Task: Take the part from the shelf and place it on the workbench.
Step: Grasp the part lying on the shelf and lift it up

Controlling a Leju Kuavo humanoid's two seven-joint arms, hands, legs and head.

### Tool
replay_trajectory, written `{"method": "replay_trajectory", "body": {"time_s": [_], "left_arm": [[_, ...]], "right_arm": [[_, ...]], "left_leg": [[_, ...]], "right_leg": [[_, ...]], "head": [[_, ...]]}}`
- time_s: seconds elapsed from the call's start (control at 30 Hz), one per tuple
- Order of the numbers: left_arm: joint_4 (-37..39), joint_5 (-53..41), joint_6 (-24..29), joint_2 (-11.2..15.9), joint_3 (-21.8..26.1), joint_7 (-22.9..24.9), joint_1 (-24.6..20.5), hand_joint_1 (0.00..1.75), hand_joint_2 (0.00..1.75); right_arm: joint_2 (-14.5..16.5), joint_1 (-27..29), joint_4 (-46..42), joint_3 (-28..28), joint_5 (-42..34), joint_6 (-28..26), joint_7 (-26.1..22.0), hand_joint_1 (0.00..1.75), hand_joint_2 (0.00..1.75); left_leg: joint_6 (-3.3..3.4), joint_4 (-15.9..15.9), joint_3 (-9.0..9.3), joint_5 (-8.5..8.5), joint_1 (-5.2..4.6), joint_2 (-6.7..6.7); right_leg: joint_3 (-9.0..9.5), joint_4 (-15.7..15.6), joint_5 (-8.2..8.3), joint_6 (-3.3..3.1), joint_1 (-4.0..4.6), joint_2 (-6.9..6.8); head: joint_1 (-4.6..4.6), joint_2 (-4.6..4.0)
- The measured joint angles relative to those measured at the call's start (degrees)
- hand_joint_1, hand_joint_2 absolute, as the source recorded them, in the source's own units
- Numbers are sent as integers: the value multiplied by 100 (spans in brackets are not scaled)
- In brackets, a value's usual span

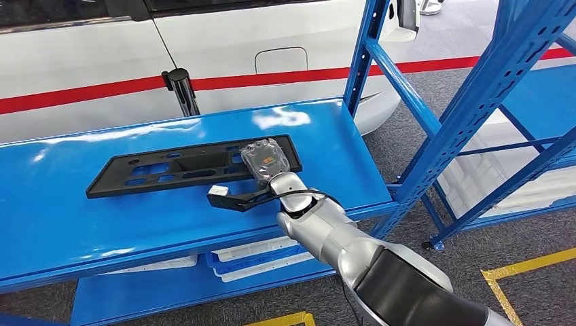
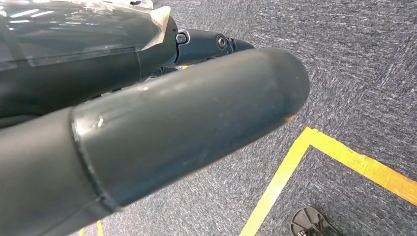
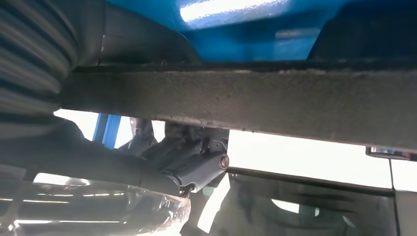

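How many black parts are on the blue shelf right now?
1: a long black perforated panel lying flat on the shelf's top surface, with the right hand at its right end. Lower levels are mostly hidden.

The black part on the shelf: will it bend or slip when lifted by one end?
The part is long, flat and full of cut-outs, so its far end may sag. The right hand grips one end, so it could tilt.

White car (image 1: 88,61) behind red barrier belt; yellow floor tape (image 2: 314,147)
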Motion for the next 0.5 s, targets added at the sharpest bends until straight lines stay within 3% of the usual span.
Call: {"method": "replay_trajectory", "body": {"time_s": [0.23,0.37,0.5], "left_arm": [[0,-16,-23,0,16,-139,3,0,0],[-1,19,75,-1,86,-502,5,0,0],[-2,169,-47,-1,220,-726,8,0,0]], "right_arm": [[-40,199,-364,-391,-92,-53,-475,175,175],[-42,376,-957,-979,-940,479,-1205,175,175],[-68,708,-2083,-1575,-1695,766,-1724,175,175]], "left_leg": [[0,0,-2,0,-1,0],[0,0,-2,0,0,1],[0,0,-8,0,-1,-1]], "right_leg": [[1,1,1,1,2,0],[0,1,0,1,3,1],[-5,1,0,1,2,0]], "head": [[-1,0],[0,0],[0,0]]}}
